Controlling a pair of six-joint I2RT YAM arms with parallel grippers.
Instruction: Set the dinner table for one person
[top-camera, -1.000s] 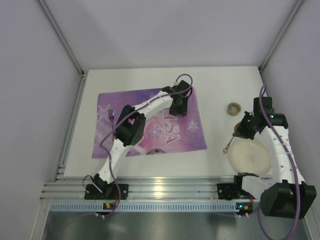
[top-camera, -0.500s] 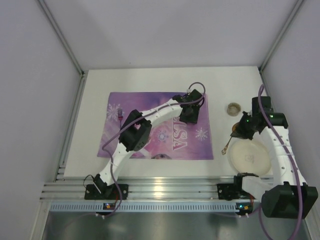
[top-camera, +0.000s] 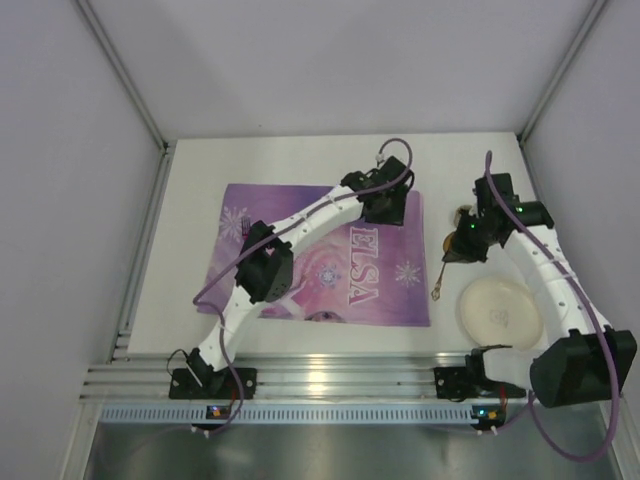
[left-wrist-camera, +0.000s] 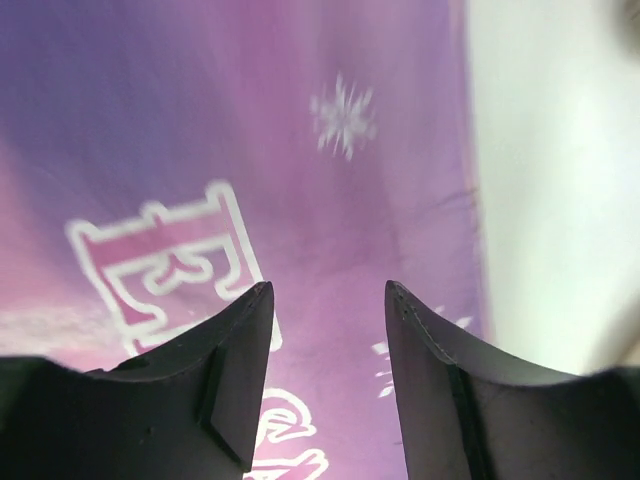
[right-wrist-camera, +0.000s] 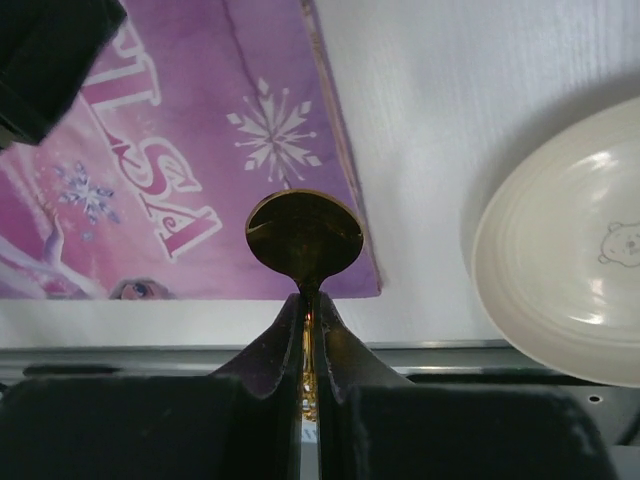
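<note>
Seen from the top camera, the dinner table carries a purple ELSA placemat near its middle. The left gripper sits over the placemat's far right corner. The right gripper hangs just off the placemat's right edge, with a golden spoon dangling from it. A cream plate lies right of the placemat's near corner, apart from it.

In the left wrist view, the fingers stand moderately apart and hold nothing, close above the placemat's lettering. They do not touch the placemat.

In the right wrist view, the jaws pinch the spoon's handle, and its bowl hangs over the placemat's near right edge.
</note>
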